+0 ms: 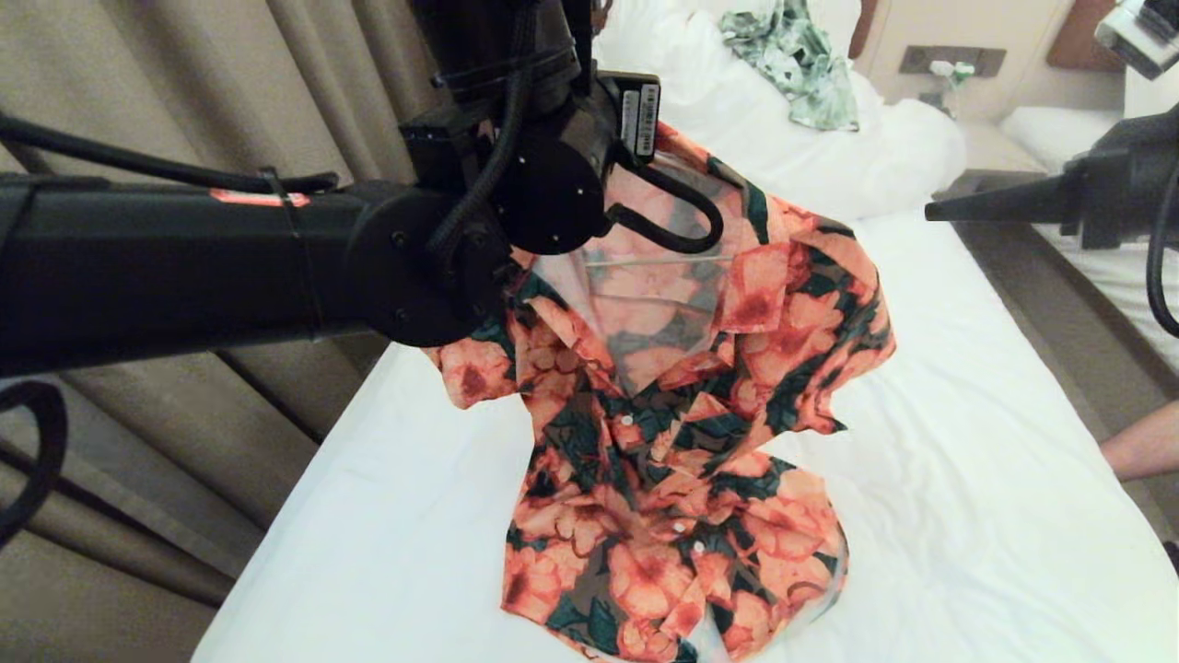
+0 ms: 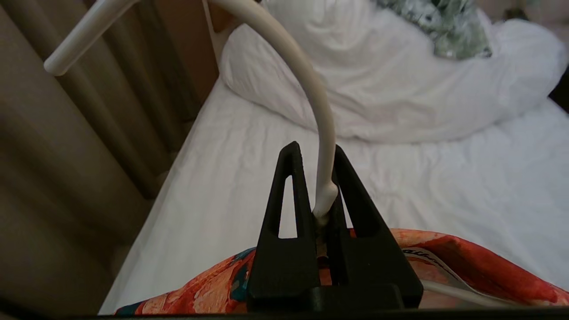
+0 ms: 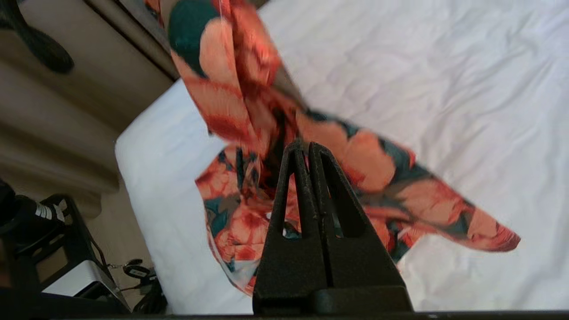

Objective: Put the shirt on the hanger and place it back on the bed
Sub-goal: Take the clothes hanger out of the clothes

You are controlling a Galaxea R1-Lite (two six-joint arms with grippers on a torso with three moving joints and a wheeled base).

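left gripper (image 2: pixel 318 178): pinching hanger (image 2: pixel 326 133) neck | right gripper (image 3: pixel 309 149): pressed together, empty | shirt (image 1: pixel 663 414): hangs above bed (image 1: pixel 967 516)

We see only the hook and thin crossbar of the hanger (image 2: pixel 311 89); its shoulders are hidden inside the shirt (image 1: pixel 663 414). In the head view the left arm covers the left gripper (image 2: pixel 316 155), and the picture's edge cuts off the shirt's hem.

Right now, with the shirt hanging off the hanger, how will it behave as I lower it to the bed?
The shirt is probably floppy: its hem already crumples on the bed. It looks light; the left hand carries it by the thin hanger neck alone. It may swing, since one sleeve hangs free.
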